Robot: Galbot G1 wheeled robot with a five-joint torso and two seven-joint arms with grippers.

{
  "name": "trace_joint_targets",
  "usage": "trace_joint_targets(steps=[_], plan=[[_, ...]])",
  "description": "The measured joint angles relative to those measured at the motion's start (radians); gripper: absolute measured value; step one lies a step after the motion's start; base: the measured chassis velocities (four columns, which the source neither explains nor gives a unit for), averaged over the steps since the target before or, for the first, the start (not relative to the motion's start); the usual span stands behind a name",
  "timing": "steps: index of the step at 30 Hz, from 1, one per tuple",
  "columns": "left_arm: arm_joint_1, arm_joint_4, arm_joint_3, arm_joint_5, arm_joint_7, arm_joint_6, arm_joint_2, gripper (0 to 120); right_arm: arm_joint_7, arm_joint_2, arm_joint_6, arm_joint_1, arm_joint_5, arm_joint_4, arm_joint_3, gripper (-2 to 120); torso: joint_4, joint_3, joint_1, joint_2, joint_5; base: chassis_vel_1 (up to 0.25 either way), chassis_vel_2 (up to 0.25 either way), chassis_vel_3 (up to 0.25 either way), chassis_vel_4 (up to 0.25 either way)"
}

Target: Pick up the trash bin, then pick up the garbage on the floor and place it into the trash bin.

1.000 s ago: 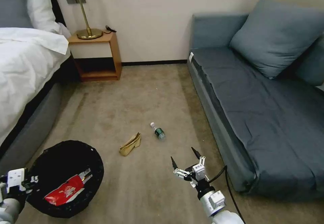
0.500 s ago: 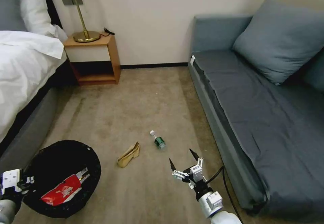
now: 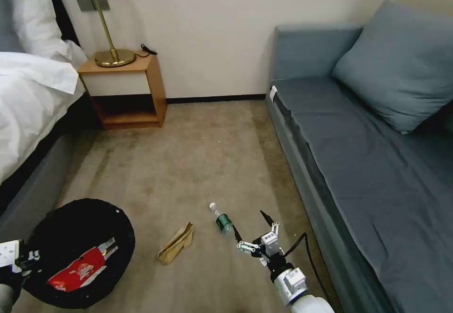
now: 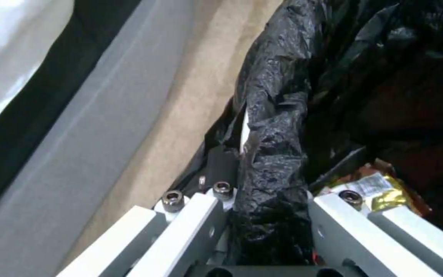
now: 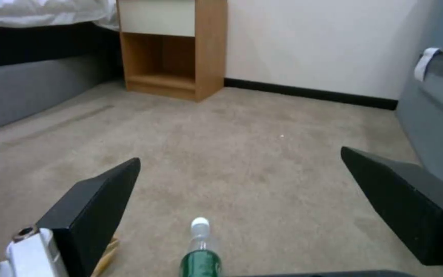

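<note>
1. Bin (image 3: 75, 251) low at left, off beside the bed (image 3: 28, 114), rim clamped in the left pincer (image 4: 267, 215); red carton (image 3: 73, 271) and gold wrapper (image 4: 380, 190) already inside.
2. Bottle (image 3: 222, 218) and paper bag (image 3: 177, 243) on the carpet (image 3: 188, 162), bottle just ahead of the right pincer (image 3: 252, 228), bag between bottle and bin.
3. Right pincer spread wide, empty, bottle lined up between its fingers (image 5: 98, 196) in the wrist view.
4. Versus a second ago: whole head view shifted, bottle and bag lower and closer, so camera moved forward; bottle now nearly at the fingertips. Probably means approach near done, grasp next.
5. Bottle's lower end cut off in the wrist view; contact with the left finger hard to judge; left pincer's tips hidden under the bag liner.
</note>
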Motion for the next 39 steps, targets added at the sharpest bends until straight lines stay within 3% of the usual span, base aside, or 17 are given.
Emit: trace_joint_targets(steps=[11,15,16,19,21,25,29,39], plan=[[-0.001,0.002,-0.01,0.0,0.0,0.001,-0.001,3,0.02,-0.027,-0.08,0.056,0.019,-0.031,-0.073,100,0.0,0.0,0.0,0.0,-0.0003,-0.153,0.161,0.156,-0.159],[0.0,0.002,-0.014,0.0,0.0,0.001,-0.002,3,0.023,-0.058,-0.222,0.123,0.121,-0.038,-0.148,100,0.0,0.0,0.0,0.0,0.0,-0.106,0.113,0.119,-0.116],[0.0,0.002,-0.014,0.0,0.0,0.001,-0.002,3,0.023,-0.058,-0.222,0.123,0.121,-0.038,-0.148,100,0.0,0.0,0.0,0.0,0.0,-0.093,0.089,0.092,-0.064],[0.005,0.002,-0.016,0.0,-0.001,0.002,-0.005,3,0.01,-0.076,-0.381,0.197,0.218,-0.059,-0.219,100,0.0001,0.0,0.0,0.0,0.0,-0.037,0.018,0.039,-0.033],[0.006,0.002,-0.016,0.0,-0.001,0.002,-0.006,3,0.007,-0.077,-0.411,0.216,0.234,-0.067,-0.234,100,0.0001,0.0,0.0,0.0,0.0,0.0,0.0,0.0,0.0],[0.012,0.0,-0.016,0.004,-0.001,0.002,-0.009,3,0.011,-0.062,-0.556,0.324,0.29,-0.144,-0.312,100,0.0003,0.0,0.0,0.0,-0.0001,0.0,0.0,0.0,0.0],[0.015,-0.01,-0.016,0.005,-0.001,0.002,-0.01,3,0.037,-0.033,-0.621,0.397,0.301,-0.237,-0.346,100,0.0002,0.0,0.0,0.0,-0.0001,0.0,0.0,0.0,0.0],[0.016,-0.021,-0.018,0.006,-0.001,0.003,-0.017,3,0.062,0.015,-0.683,0.466,0.325,-0.388,-0.37,100,0.0001,0.0,0.0,0.0,-0.0001,0.0,0.0,0.0,0.0]])
